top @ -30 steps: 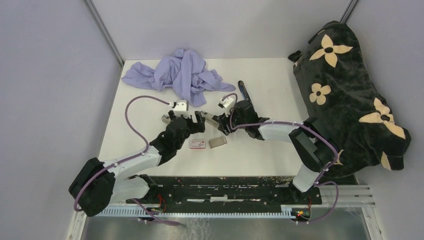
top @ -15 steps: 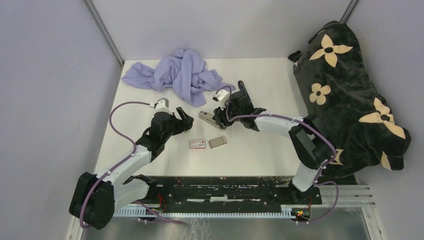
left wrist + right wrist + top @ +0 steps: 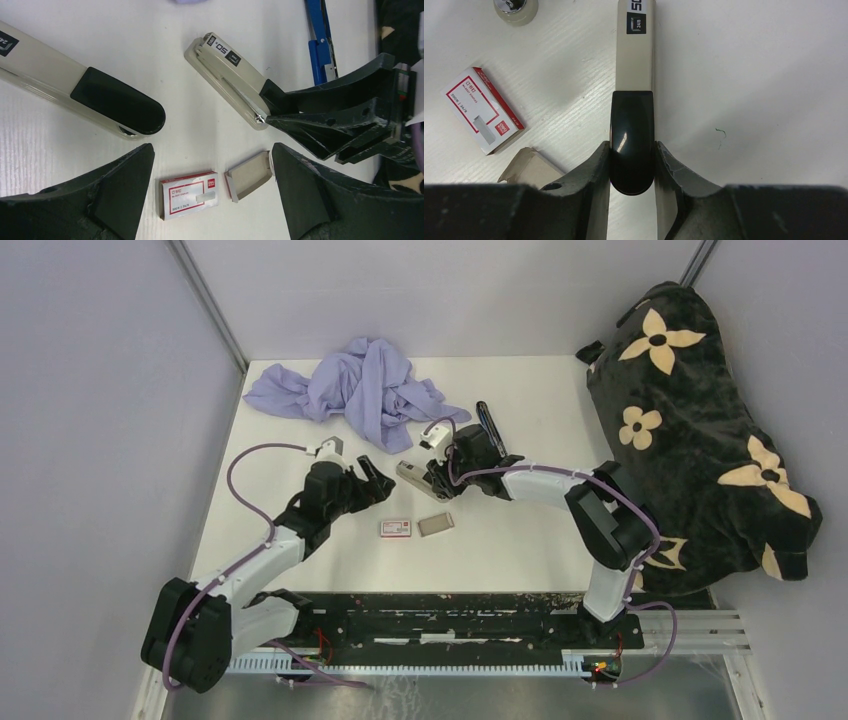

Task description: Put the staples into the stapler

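Note:
A beige stapler (image 3: 410, 474) with a black rear cap lies on the white table. My right gripper (image 3: 433, 470) is shut on that cap, one finger on each side (image 3: 631, 150). The stapler also shows in the left wrist view (image 3: 227, 75). The red-and-white staple box (image 3: 396, 528) and its small grey tray (image 3: 436, 523) lie just in front. The tray's inside looks flat grey (image 3: 250, 175); I cannot make out separate staples. My left gripper (image 3: 365, 480) is open and empty, hovering behind the box (image 3: 190, 195).
A second beige stapler (image 3: 80, 87) lies to the left of the held one. A blue stapler (image 3: 487, 420) lies behind. A crumpled lilac cloth (image 3: 350, 390) is at the back. A black flowered bag (image 3: 700, 430) fills the right side.
My left gripper has drawn back to the left, away from the right gripper. My right gripper has closed on the beige stapler.

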`<state>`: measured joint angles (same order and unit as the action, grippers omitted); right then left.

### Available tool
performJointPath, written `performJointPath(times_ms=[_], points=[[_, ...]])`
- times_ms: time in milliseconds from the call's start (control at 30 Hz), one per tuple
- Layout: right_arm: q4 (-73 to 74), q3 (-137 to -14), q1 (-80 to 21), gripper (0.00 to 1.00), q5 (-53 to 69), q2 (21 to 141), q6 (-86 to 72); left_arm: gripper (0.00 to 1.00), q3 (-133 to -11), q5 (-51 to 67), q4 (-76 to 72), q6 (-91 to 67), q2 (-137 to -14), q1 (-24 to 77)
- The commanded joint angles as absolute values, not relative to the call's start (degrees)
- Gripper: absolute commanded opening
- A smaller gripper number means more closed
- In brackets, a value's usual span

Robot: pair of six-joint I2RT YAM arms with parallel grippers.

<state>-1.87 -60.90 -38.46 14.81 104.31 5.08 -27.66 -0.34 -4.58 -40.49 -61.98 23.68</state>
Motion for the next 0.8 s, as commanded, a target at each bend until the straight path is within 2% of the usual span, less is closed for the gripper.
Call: performJointPath(times_ms=[0,200,767], points=[[1.92,-61.72,-38.99,0.1,14.25,107.91,6.33,0.95,-30.76,1.32,-6.18,-43.01,-62.02,23.29],[2.63,-61.17,-39.7,0.05,12.96,109.41,6.59,0.94,-31.37,1.15,-6.46,-43.65,-62.06,23.27],[2.4,-61.87,-42.44,0.06,9.76,110.25,5.25,0.94,-32.03,0.28,-5.41,-44.53,-61.27,23.11]])
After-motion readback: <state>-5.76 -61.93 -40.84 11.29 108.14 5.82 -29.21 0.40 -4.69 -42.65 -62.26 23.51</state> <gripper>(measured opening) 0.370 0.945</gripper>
